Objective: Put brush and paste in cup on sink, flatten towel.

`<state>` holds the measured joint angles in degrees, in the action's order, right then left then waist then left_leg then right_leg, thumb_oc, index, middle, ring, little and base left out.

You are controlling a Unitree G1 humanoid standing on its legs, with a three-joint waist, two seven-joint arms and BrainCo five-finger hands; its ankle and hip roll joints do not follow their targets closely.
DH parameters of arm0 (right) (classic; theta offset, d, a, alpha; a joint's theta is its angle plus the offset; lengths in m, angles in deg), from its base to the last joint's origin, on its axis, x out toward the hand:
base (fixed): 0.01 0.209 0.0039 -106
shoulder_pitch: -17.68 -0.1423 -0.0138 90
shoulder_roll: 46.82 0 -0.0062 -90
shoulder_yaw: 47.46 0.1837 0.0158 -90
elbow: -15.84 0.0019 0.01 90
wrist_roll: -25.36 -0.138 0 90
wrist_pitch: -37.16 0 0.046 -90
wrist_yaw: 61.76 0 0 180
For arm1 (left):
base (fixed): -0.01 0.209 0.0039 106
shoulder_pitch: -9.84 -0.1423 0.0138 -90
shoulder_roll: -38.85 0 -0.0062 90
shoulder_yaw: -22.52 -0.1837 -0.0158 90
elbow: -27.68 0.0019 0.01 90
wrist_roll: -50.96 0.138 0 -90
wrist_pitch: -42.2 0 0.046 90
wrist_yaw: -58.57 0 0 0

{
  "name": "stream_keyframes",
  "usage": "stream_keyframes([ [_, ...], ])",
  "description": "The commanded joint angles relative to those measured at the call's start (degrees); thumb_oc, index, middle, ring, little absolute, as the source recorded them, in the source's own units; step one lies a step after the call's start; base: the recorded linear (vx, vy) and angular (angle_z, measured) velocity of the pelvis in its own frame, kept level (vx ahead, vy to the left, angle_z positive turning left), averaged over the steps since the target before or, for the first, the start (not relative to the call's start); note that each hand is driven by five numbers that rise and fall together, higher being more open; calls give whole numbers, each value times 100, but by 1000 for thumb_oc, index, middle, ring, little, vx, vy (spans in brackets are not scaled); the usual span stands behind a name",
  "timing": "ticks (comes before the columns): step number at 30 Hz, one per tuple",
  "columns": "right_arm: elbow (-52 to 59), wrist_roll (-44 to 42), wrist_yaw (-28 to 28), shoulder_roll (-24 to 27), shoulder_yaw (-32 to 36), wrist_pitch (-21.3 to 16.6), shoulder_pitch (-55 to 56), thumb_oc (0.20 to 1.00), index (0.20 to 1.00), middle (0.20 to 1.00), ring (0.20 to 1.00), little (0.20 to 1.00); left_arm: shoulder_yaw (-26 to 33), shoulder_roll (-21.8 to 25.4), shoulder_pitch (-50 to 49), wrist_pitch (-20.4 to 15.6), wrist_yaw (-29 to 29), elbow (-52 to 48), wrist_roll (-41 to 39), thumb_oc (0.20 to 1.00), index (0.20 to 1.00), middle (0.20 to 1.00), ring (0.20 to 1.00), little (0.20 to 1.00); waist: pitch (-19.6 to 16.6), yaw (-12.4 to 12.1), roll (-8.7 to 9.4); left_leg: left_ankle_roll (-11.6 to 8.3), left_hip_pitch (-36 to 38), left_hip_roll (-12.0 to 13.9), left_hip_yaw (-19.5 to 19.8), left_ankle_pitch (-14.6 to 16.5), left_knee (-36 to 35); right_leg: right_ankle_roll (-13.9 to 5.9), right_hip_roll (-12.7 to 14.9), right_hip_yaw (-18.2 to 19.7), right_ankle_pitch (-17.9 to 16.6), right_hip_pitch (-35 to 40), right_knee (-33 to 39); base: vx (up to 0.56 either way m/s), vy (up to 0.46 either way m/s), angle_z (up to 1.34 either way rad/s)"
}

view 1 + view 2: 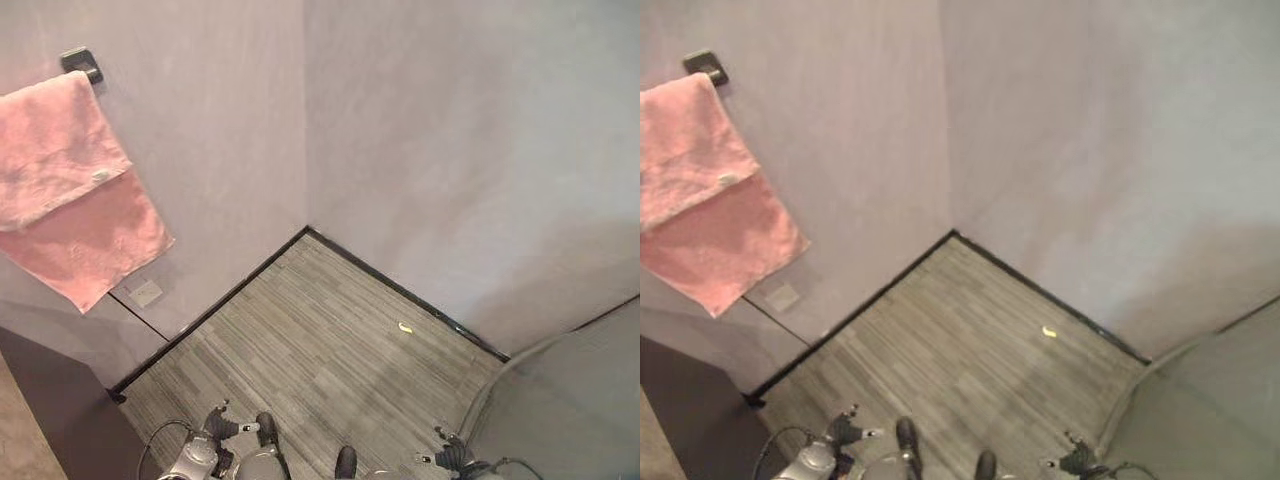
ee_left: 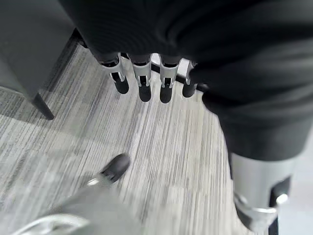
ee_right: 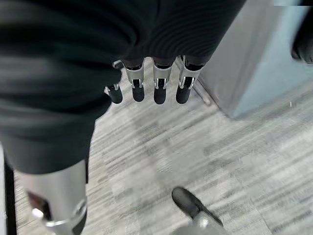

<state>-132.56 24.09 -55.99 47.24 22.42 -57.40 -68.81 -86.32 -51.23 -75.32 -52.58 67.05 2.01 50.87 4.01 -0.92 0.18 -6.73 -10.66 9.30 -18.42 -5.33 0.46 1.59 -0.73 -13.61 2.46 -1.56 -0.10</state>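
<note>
A pink towel hangs on the left wall from a bar with a dark bracket. It lies askew, one layer folded crookedly over the other. My left hand hangs low by the bottom edge and my right hand hangs at the lower right. In the left wrist view the fingers are relaxed above the striped floor and hold nothing. The right wrist view shows its fingers just as loose and with nothing in them.
Two pale walls meet in a corner ahead, with a dark skirting along the grey striped floor. A small yellow scrap lies on the floor. A wall plate sits under the towel. A dark cabinet stands at the lower left, a grey panel at the lower right.
</note>
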Motion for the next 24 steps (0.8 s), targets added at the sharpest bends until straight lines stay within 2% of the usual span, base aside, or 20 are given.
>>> stream_keyframes([
  [1,216,272,-83,24,-26,-55,25,1000,1000,1000,1000,1000,-25,352,33,-158,10,-342,-18,1000,1000,1000,1000,1000,-93,-79,274,517,-441,-579,268,-32,413,-877,817,564,455,564,-529,355,341,13],
  [2,216,272,-83,25,-25,-55,23,1000,1000,1000,1000,1000,-24,351,34,-157,10,-343,-18,1000,1000,1000,1000,1000,-105,-88,263,517,-460,-562,264,-41,414,-873,803,573,437,544,-522,243,273,16],
  [3,247,235,-104,14,2,-58,-8,1000,1000,1000,1000,1000,-23,397,29,-159,-8,-407,-7,1000,1000,1000,1000,1000,-104,-93,302,579,-438,-671,261,88,506,-933,922,569,385,510,-682,118,171,18],
  [5,192,198,-110,8,37,-56,-90,1000,1000,1000,1000,1000,-65,459,13,-161,-40,-524,49,1000,1000,1000,1000,1000,-136,-145,322,721,-387,-822,266,266,535,-1042,1133,610,8,278,-1105,175,276,17],
  [8,232,170,-105,6,38,-52,-187,1000,1000,1000,1000,1000,-96,521,5,-152,-60,-610,23,1000,1000,1000,1000,1000,-56,-136,263,850,-135,-951,373,356,361,-982,1210,638,-412,-129,-1952,149,245,9],
  [9,204,138,-88,2,30,-56,-183,1000,1000,1000,1000,1000,-128,531,11,-141,-69,-619,50,1000,1000,1000,1000,1000,-41,-99,237,878,-83,-992,445,416,358,-975,1067,760,-419,-211,-2134,183,140,21],
  [10,276,33,-109,16,21,-74,-201,1000,1000,1000,1000,1000,-187,567,51,-137,-99,-676,52,1000,1000,1000,1000,1000,-8,67,213,897,0,-1045,693,416,345,-865,503,1344,-254,-490,-2370,225,138,39],
  [11,238,2,-129,-1,39,-78,-174,1000,1000,1000,1000,1000,-189,563,47,-145,-130,-723,40,1000,1000,1000,1000,1000,33,98,198,904,97,-1096,824,424,297,-852,443,1349,-225,-566,-2359,229,130,77],
  [12,220,-1,-130,-17,27,-76,-145,1000,1000,1000,1000,1000,-195,572,40,-146,-135,-732,48,1000,1000,1000,1000,1000,48,101,177,906,194,-1119,861,439,244,-832,499,1205,-186,-570,-2280,254,107,137],
  [13,287,1,-159,-16,-4,-87,-118,1000,1000,1000,1000,1000,-208,554,30,-147,-153,-709,70,1000,1000,1000,1000,1000,49,126,118,882,381,-1077,980,484,101,-783,450,1147,-65,-915,-2031,271,46,105],
  [15,326,-73,-185,-16,-11,-107,-70,1000,1000,1000,1000,1000,-246,531,67,-157,-153,-646,86,1000,1000,1000,1000,1000,151,315,142,881,590,-1167,1289,549,94,-787,158,1557,-49,-1187,-1818,296,-2,65],
  [16,344,-108,-189,-28,-19,-115,-49,1000,1000,1000,1000,1000,-261,518,101,-165,-150,-620,93,1000,1000,1000,1000,1000,207,367,174,876,682,-1214,1408,599,120,-814,108,1678,-159,-1274,-1657,404,-71,96],
  [17,365,-82,-212,-12,-91,-106,-37,1000,1000,1000,1000,1000,-317,485,177,-181,-129,-563,82,1000,1000,1000,1000,1000,289,515,299,853,914,-1367,1754,722,97,-922,-49,1915,-521,-1536,-1029,394,-86,103],
  [19,258,-59,-256,10,-104,-101,-42,1000,1000,1000,1000,1000,-311,450,160,-198,-126,-512,40,1000,1000,1000,1000,1000,285,576,374,825,1103,-1461,2039,852,138,-971,-64,1852,-708,-1548,-793,362,-103,117],
  [20,257,-59,-256,10,-105,-102,-42,1000,1000,1000,1000,1000,-310,450,159,-197,-126,-514,40,1000,1000,1000,1000,1000,290,587,370,825,1108,-1459,2050,855,141,-970,-62,1841,-704,-1539,-792,217,-91,146],
  [22,85,-89,-277,11,-124,-127,-26,1000,1000,1000,1000,1000,-338,420,162,-211,-153,-422,70,1000,1000,1000,1000,1000,208,587,436,804,1119,-1506,2183,957,231,-904,-82,2012,-668,-1282,-668,169,-125,109],
  [24,-154,-50,-276,22,-160,-135,-97,1000,1000,1000,1000,1000,-275,393,151,-213,-97,-259,54,1000,1000,1000,1000,1000,39,493,454,715,1159,-1429,2308,941,256,-805,-167,1965,-612,-1099,-612,244,-190,86],
])
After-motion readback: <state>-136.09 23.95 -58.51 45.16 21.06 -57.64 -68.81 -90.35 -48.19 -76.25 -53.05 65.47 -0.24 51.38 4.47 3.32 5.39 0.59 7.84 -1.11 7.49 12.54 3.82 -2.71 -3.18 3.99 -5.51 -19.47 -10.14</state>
